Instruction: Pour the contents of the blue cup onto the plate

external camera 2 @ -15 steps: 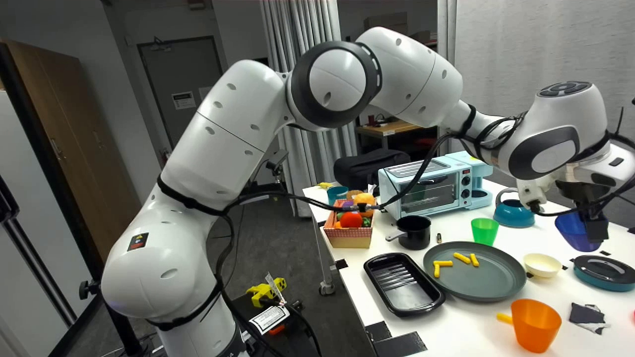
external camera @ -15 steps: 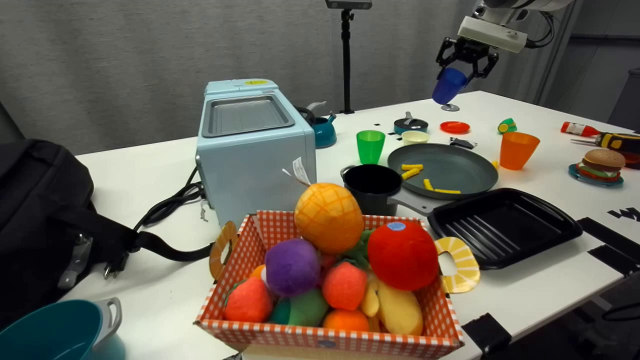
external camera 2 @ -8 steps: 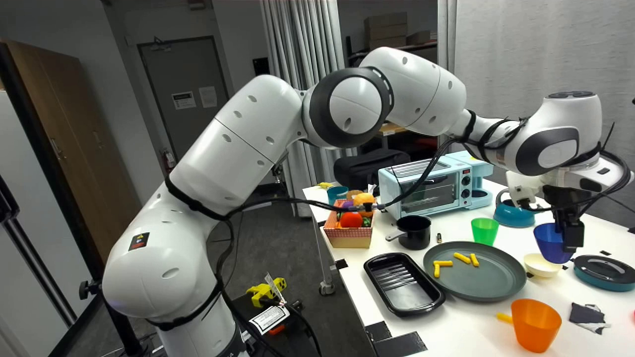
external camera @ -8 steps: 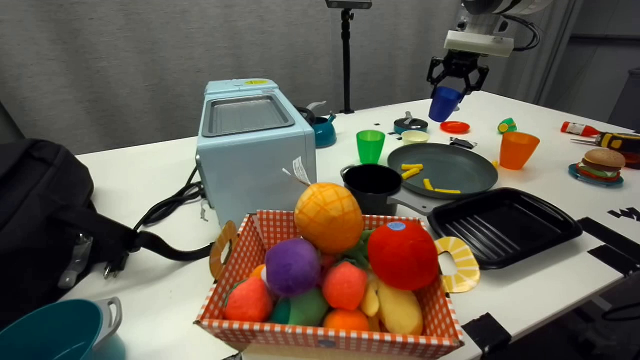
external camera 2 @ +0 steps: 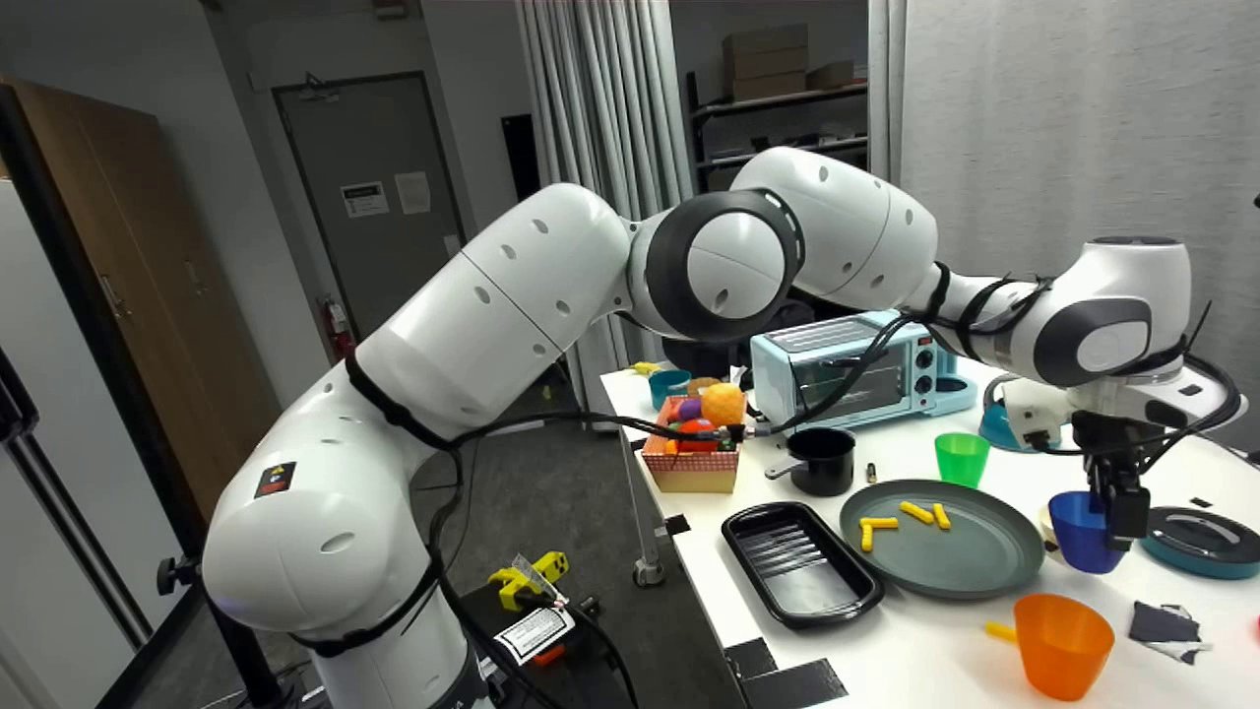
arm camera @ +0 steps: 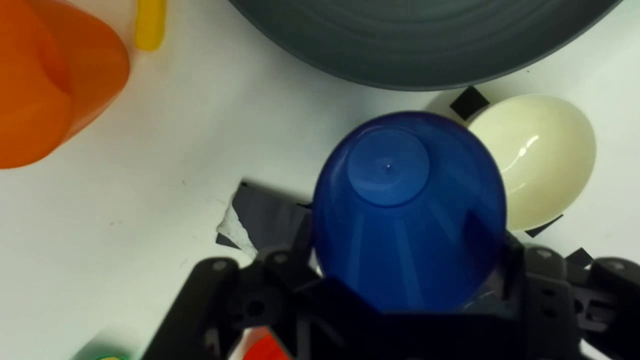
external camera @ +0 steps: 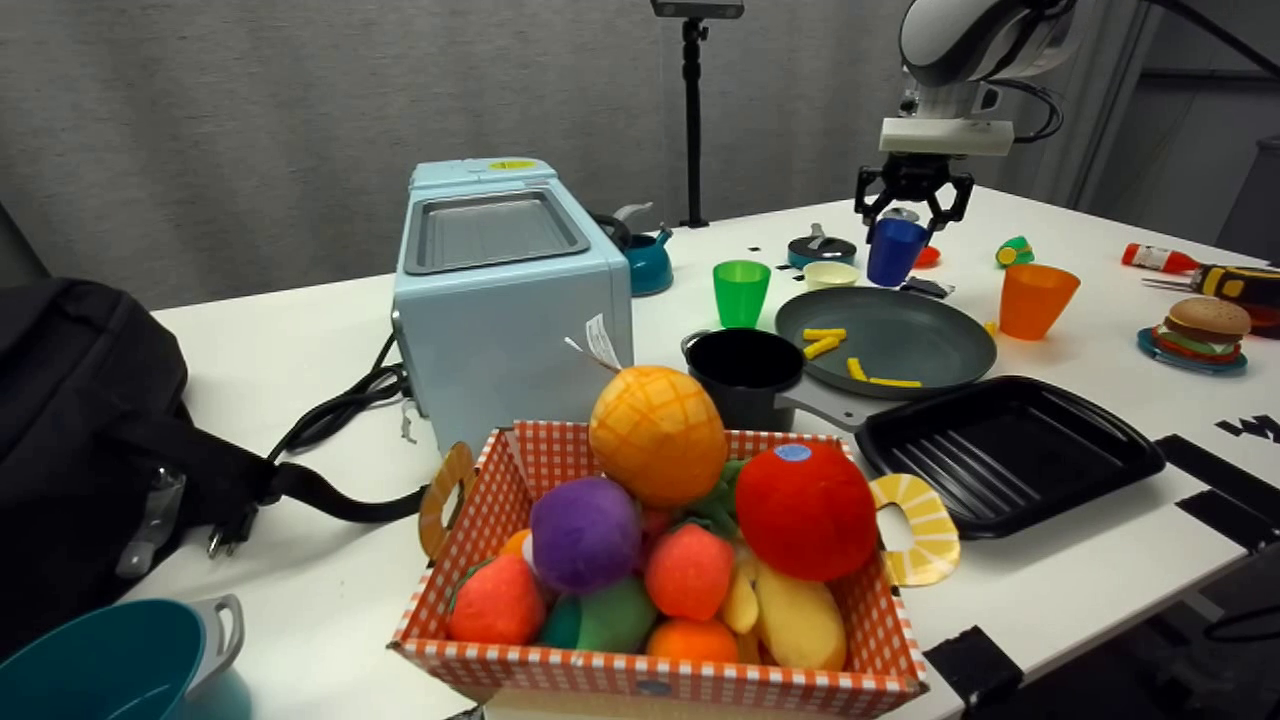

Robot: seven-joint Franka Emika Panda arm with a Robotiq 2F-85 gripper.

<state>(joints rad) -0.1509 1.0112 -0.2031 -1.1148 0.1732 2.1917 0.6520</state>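
Observation:
The dark-blue cup point(external camera: 897, 252) is close to upright and appears in both exterior views point(external camera 2: 1081, 537). My gripper point(external camera: 905, 225) is shut around it, with one finger on each side. In the wrist view I look into the cup point(arm camera: 395, 230); its bottom shows and nothing is seen inside. The wide grey-green plate point(external camera 2: 970, 566) lies on the table beside the cup, its rim also in the wrist view point(arm camera: 425, 75). Several yellow sticks point(external camera 2: 915, 512) lie on the plate. I cannot tell whether the cup's base touches the table.
A cream bowl point(arm camera: 545, 155) stands close beside the cup. An orange cup point(external camera 2: 1063, 645) with a yellow stick point(external camera 2: 1001, 631) by it, a green cup point(external camera 2: 962, 459), a black tray point(external camera 2: 802, 566), a black pot point(external camera 2: 823, 463) and a teal-edged lid point(external camera 2: 1201, 542) surround the plate.
My gripper has come down with the blue cup, toward the table and nearer the plate and cream bowl. The cup has turned from tilted to nearly upright. The sticks on the plate have not moved.

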